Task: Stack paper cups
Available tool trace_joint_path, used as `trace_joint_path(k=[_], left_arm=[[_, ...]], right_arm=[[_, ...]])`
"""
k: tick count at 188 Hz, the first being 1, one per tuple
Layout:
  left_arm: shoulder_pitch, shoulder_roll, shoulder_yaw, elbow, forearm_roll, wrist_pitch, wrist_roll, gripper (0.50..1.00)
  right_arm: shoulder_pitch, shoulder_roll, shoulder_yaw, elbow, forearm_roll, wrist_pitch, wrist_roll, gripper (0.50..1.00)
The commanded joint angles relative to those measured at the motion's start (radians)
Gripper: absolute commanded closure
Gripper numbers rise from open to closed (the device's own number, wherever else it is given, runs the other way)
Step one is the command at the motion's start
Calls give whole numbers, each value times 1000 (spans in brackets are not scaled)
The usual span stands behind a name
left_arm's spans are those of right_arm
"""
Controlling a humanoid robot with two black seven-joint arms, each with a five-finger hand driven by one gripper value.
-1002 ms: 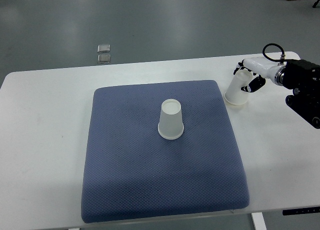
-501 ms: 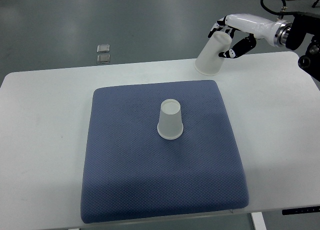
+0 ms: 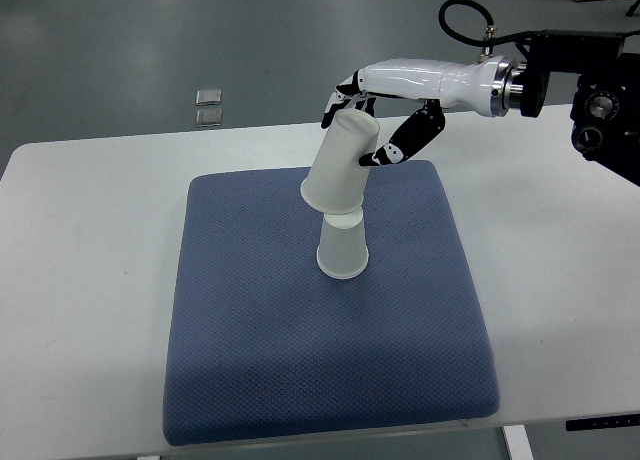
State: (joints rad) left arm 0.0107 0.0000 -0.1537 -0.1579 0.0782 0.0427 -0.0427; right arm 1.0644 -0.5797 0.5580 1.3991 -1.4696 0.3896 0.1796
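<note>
Top view: the right hand (image 3: 375,120) reaches in from the right edge on a white forearm and grips an inverted paper cup (image 3: 340,165) near its closed base, with fingers (image 3: 342,92) wrapped over the far side and the thumb (image 3: 405,140) pressed on the near side. The held cup is tilted, its open rim pointing down and to the left, and that rim sits directly above the top of a second paper cup (image 3: 342,248); whether the two cups touch cannot be determined. The second cup stands upside down, upright, near the centre of a blue mat (image 3: 250,330). The mat lies on a white table (image 3: 90,280). Two small square objects (image 3: 208,105) lie on the grey floor beyond the table's far edge.
</note>
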Motion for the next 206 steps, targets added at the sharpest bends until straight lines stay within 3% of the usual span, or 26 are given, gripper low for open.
trace_joint_path(k=[1,206], left_arm=[[0,0,0,0,0,0,0,500],[0,0,0,0,0,0,0,500]], right_arm=[[-4,12,-4,3,-11,5,-5,1000],[-55,49,-43,1,-222,-38,-12,1000]])
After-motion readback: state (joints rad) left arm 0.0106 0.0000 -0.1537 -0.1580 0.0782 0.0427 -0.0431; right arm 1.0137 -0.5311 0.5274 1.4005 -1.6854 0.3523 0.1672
